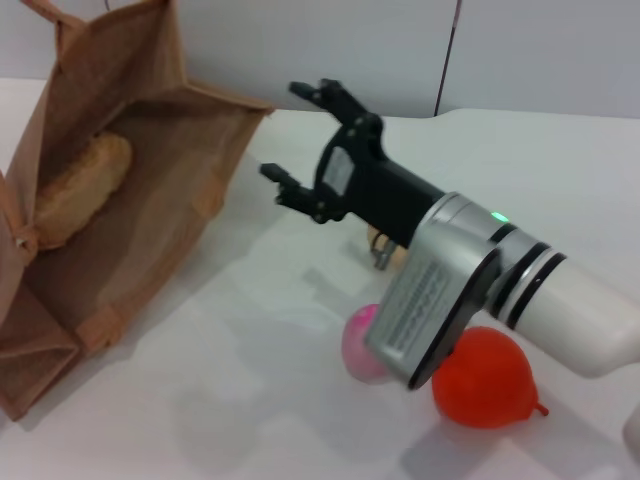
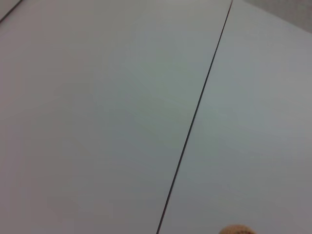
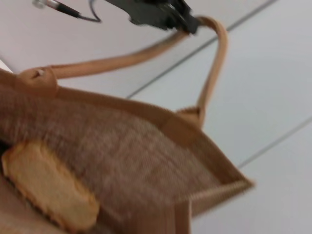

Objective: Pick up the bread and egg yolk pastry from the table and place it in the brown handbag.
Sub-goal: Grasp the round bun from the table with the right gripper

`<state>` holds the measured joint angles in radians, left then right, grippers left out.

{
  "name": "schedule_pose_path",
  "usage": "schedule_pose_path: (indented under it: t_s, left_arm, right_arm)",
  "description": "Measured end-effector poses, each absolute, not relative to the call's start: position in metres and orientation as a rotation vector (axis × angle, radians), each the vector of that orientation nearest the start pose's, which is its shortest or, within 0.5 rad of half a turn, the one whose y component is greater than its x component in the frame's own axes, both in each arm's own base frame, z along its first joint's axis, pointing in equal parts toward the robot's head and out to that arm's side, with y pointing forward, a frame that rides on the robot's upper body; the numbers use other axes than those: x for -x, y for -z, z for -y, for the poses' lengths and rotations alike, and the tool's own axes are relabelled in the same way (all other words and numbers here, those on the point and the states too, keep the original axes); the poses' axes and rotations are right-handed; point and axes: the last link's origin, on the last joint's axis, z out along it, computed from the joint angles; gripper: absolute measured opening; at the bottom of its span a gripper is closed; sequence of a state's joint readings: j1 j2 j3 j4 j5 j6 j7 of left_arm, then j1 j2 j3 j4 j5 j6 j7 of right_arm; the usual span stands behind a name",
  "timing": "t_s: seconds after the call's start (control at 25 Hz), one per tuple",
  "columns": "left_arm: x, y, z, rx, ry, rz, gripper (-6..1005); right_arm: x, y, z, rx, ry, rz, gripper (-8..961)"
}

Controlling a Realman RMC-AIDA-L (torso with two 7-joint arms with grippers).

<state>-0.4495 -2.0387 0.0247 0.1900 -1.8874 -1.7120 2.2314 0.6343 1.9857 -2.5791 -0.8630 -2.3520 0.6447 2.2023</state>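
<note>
- White tabletop (image 1: 250, 400) fills the head view, backed by a pale grey wall with a thin dark vertical seam.
- The brown handbag (image 1: 150, 200) lies tipped on its side on that tabletop, its mouth open toward the right gripper.
- The bread (image 1: 82, 188) lies inside the brown handbag against the woven lining; the right wrist view shows it (image 3: 48, 192) deep in the bag.
- In the right wrist view, a lighter tan strap handle (image 3: 146, 53) of the brown handbag loops up to the dark left gripper.
- The right gripper (image 1: 300, 140) hangs above the tabletop just beside the mouth of the brown handbag, its black fingers spread apart and holding nothing.
- A small beige object (image 1: 390, 250), possibly the egg yolk pastry, peeks out from behind the right arm, on the far side of the gripper from the brown handbag; it is mostly hidden.
- A pink-topped ball (image 1: 362, 345) and an orange-red round balloon (image 1: 487, 378) rest on the tabletop, well apart from the brown handbag, partly under the arm's silver wrist.
- The left gripper shows in the right wrist view, holding the strap handle; the left wrist view shows only pale panels with a dark seam (image 2: 195, 117) and a tan sliver (image 2: 237, 229) at the edge.
</note>
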Motion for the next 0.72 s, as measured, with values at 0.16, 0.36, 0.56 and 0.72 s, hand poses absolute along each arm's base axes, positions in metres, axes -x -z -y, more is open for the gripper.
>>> schedule_pose_path:
  t_s: [0.16,0.36,0.56,0.72]
  left_arm:
    - [0.319,-0.112,-0.308,1.321,1.426,0.44,119]
    - [0.317,-0.109,-0.311,1.339,1.426,0.445,119]
    - [0.315,-0.108,-0.314,1.346,1.43,0.444,119]
    - [0.314,-0.108,-0.315,1.351,1.429,0.446,119]
  right_arm:
    - [-0.141,0.116,-0.358,2.167,-0.323,0.522,874]
    - [-0.164,0.108,-0.376,2.31,-0.163,0.289,865]
    - [-0.167,0.103,-0.372,2.433,-0.052,0.187,856]
    - [-0.171,0.103,-0.371,2.489,0.051,0.138,849]
